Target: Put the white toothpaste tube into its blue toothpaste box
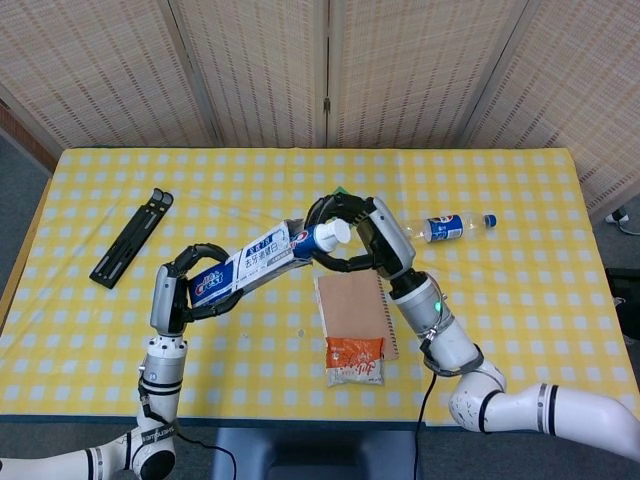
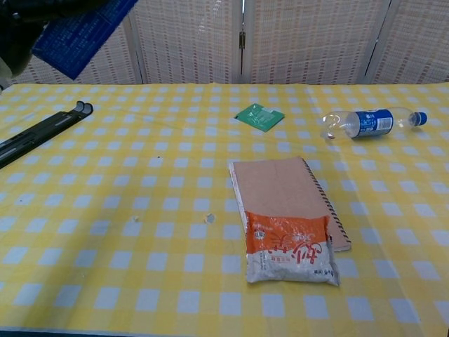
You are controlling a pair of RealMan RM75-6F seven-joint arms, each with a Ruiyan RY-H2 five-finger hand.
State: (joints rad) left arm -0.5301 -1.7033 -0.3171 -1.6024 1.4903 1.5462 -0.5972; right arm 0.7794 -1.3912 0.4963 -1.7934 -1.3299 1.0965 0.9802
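Observation:
The blue toothpaste box point(image 1: 243, 268) is lifted above the table, gripped at its lower end by my left hand point(image 1: 183, 287). Only the capped end of the white toothpaste tube point(image 1: 325, 238) sticks out of the box's upper opening, and my right hand point(image 1: 352, 236) holds it there with fingers curled around it. In the chest view only the box's lower end point(image 2: 78, 34) shows, at the top left corner, with a sliver of my left hand point(image 2: 12, 35) beside it.
On the yellow checked table point(image 1: 520, 290) lie a brown notebook point(image 2: 284, 189) with an orange-and-white snack packet point(image 2: 289, 249) on its near end, a clear bottle with a blue label point(image 2: 366, 122), a small green packet point(image 2: 259, 116) and a black bar-shaped stand point(image 2: 38, 131).

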